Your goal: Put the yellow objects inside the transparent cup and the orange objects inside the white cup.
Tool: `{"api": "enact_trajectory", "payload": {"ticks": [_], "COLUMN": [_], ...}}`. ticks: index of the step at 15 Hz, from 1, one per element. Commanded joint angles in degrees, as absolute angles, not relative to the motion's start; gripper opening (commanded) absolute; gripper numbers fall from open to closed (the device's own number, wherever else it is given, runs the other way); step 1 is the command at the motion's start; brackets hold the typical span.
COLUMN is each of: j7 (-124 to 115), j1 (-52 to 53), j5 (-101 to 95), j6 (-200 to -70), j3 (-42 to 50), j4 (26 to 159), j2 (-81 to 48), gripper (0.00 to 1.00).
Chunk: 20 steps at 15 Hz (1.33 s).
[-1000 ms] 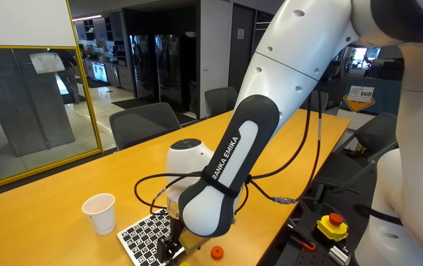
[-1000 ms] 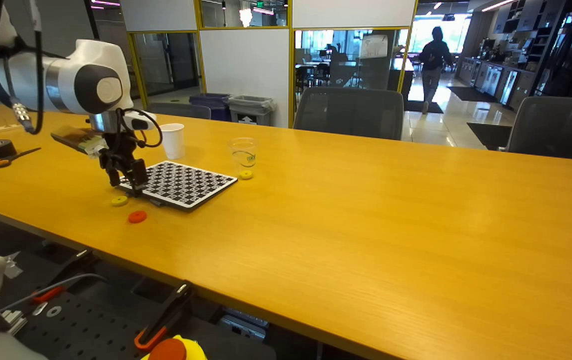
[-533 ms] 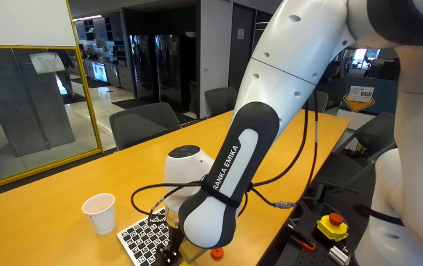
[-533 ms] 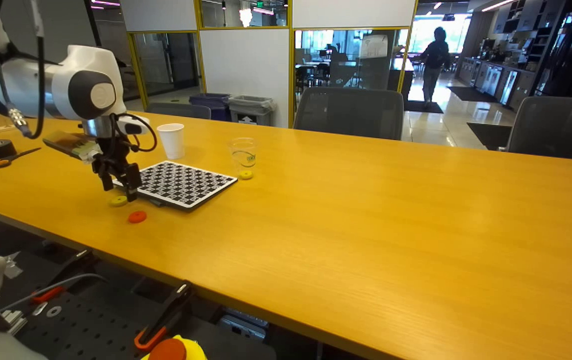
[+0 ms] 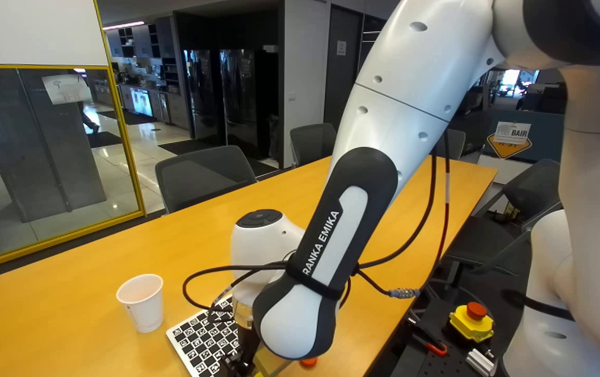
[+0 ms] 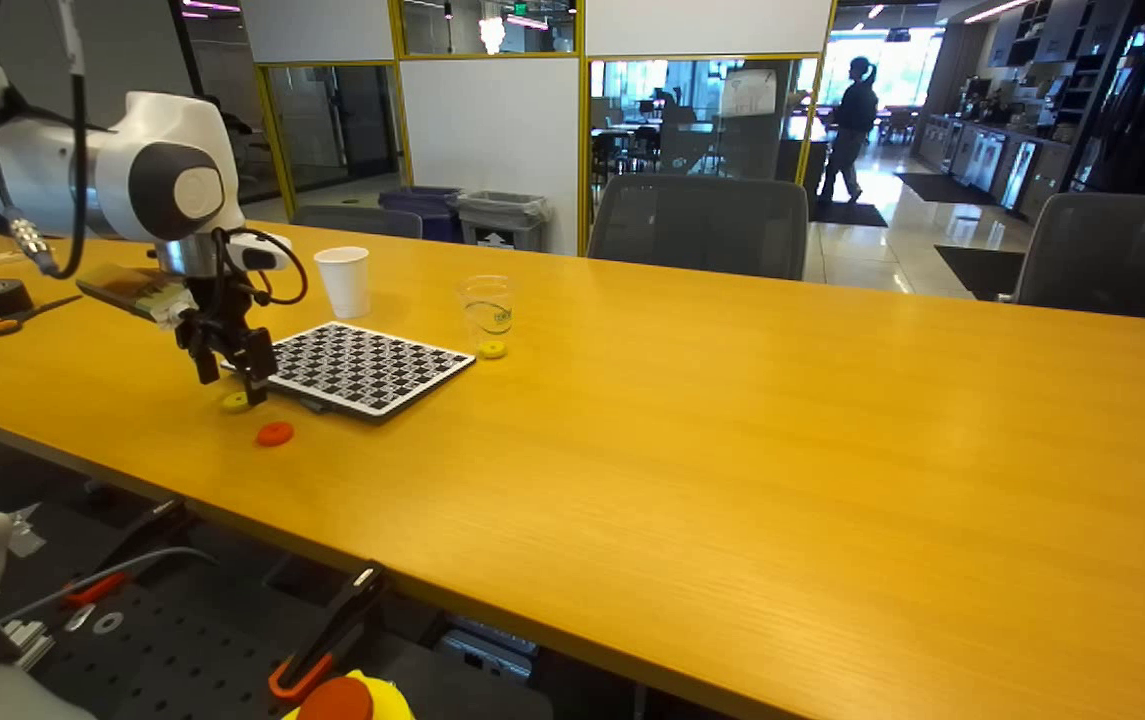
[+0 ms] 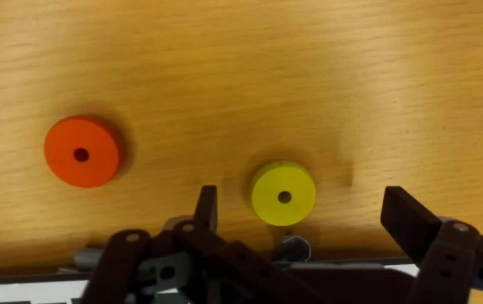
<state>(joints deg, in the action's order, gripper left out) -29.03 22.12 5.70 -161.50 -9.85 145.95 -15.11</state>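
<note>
— What's at the back, in an exterior view?
— A tapered white paper cup [image 6: 343, 284], behind a black-and-white checkered board [image 6: 372, 368]; right of that cup, a clear see-through tumbler [image 6: 485, 308] with a round yellow disc [image 6: 493, 350] inside.
— And in front of the board?
— On the wood-grained table [image 6: 732, 480], another round yellow disc [image 6: 234, 402]; nearer, to its right, a round orange disc [image 6: 275, 434].

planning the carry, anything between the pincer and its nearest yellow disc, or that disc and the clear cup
Nothing visible separates the pincer from that yellow disc; the flat checkered board lies between it and the clear cup.
</note>
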Motion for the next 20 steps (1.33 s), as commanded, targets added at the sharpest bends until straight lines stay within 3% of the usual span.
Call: {"api": "enact_trajectory", "payload": {"ticks": [1,9,10,12,18,20], "j7": [-30.70,-31.26,-31.59,-31.88,-32.47,-32.53], "j1": [22.99,23.55,23.86,24.09,24.31,24.30], "j5": [4.61,3.61,3.06,2.47,1.55,1.94], "j6": [-163.03,-162.69,-162.58,-162.57,-162.37,-161.30], "j3": [-9.13,-8.34,-8.02,-7.84,-7.45,-7.98], "j4": [146.10,145.84,145.82,145.75,145.71,145.86], "j2": [-15.39,-16.00,-16.03,-16.09,-15.99,-15.15], "gripper": [1.00,1.00,0.75,0.68,0.21,0.23]}}
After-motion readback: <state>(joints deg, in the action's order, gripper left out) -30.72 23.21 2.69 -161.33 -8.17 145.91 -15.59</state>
